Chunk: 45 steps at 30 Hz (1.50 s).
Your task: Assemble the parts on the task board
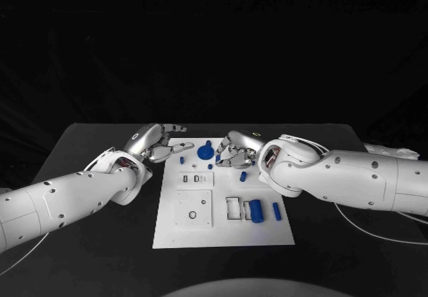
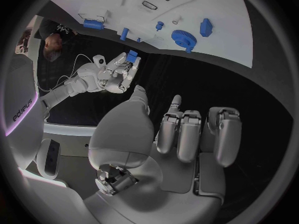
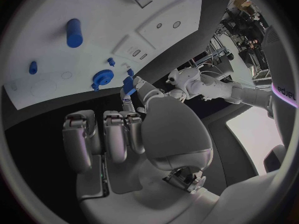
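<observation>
Head view: right hand (image 1: 235, 150) pinches a small blue part (image 2: 132, 55) in its fingertips above the far end of the white task board (image 1: 223, 232). Left hand (image 1: 156, 142) hovers at the board's far left corner, fingers loosely spread, holding nothing. A blue gear (image 1: 206, 150) stands between them.

The right hand (image 1: 236, 150) covers part of the board's (image 1: 223, 232) far end, so what lies under its fingers cannot be made out. A small blue part (image 3: 128, 86) sits at its fingertips; its shape is too small to tell. The left hand (image 1: 159, 143) hides the table (image 1: 89, 142) beneath it. The small fittings (image 1: 191, 179) mid-board are too fine to identify.
</observation>
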{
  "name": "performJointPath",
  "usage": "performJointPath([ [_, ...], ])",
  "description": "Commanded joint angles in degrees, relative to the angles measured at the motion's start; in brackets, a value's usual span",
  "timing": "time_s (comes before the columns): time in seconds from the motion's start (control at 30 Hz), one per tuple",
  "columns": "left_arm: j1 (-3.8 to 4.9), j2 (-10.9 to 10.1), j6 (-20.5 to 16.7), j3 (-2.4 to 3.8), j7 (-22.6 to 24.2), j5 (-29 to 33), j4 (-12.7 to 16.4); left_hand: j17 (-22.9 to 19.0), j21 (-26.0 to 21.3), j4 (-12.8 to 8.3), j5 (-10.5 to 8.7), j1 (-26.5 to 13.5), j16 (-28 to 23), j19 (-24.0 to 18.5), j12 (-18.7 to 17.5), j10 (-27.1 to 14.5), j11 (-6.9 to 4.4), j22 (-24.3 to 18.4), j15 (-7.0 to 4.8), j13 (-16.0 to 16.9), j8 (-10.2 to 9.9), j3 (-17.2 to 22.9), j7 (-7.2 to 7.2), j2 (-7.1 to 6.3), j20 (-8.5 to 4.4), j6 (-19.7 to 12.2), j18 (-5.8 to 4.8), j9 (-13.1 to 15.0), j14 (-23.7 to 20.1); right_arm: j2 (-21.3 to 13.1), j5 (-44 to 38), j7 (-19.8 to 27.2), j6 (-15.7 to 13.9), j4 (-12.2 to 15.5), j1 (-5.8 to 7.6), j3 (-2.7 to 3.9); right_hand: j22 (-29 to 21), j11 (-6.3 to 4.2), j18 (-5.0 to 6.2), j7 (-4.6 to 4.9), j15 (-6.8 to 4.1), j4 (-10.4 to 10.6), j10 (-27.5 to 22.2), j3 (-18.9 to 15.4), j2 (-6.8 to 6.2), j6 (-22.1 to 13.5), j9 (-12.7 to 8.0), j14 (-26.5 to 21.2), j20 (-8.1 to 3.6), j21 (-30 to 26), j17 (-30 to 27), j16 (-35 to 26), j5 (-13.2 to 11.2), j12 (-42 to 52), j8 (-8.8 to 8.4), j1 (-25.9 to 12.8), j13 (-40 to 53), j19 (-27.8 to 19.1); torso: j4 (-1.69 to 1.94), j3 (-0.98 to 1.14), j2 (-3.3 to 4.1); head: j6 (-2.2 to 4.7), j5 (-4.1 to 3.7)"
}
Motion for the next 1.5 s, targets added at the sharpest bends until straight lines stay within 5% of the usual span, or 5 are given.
performJointPath([
  [0.03, -0.03, 0.19, 0.14, 0.04, 0.56, -0.38, -0.04, 15.10, 0.14, 0.02, 0.08, 0.09, 0.15, 6.02, 0.15, 5.96, -0.01, 15.09, 0.23, 15.09, -0.38, -0.48, 0.08, 0.37, 0.55, 0.34, -0.42, -0.02, 5.95, 0.91, -1.60, -4.19, 4.64, 0.10, -0.25, 0.01, 15.08, 0.54, -0.39, -0.72, 0.54, -0.14, 6.01, -0.05, 0.05, 1.25, 0.06, 5.98, 0.52, 0.26, 15.09, 0.23, -0.32, 0.16, -0.26, 0.35, 15.09, 5.90, 0.05, 0.05, 0.00, -0.33, 0.13],
  [0.77, -0.08, 0.10, 0.18, 0.04, 0.53, -0.57, 0.25, 15.10, 0.14, 0.03, 0.12, 0.22, 0.15, 6.02, 0.15, 5.96, -0.01, 15.09, 0.22, 15.09, -0.43, -0.58, 0.08, 0.50, 0.57, 0.37, -0.42, -0.04, 5.95, 8.18, -9.03, -9.24, 4.43, -4.50, -3.89, 0.02, 15.08, 1.22, -0.39, 0.03, 1.08, -0.16, 6.01, -0.06, 0.18, 1.16, -0.24, 5.98, 0.96, 0.26, 15.09, 0.23, -0.48, 0.16, -0.84, 0.38, 15.09, 5.90, -0.07, 0.09, 0.19, -0.61, 0.36],
  [1.5, -0.07, 0.07, 0.17, 0.05, 0.53, -0.67, 0.34, 15.10, 0.14, 0.02, 0.17, 0.38, 0.15, 6.02, 0.15, 5.96, -0.01, 15.09, 0.22, 15.09, -0.47, -0.64, 0.08, 0.65, 0.59, 0.40, -0.42, -0.05, 5.95, 9.72, -8.50, -8.43, 6.09, -6.63, -4.42, 0.02, 15.08, 1.62, -0.39, 0.38, 1.50, -0.25, 6.01, -0.39, -0.25, 1.06, -0.52, 5.98, 1.37, 0.26, 15.09, 0.23, -1.14, 0.16, -1.37, 0.21, 15.09, 5.90, -0.01, 0.06, 0.03, -1.08, 0.51],
])
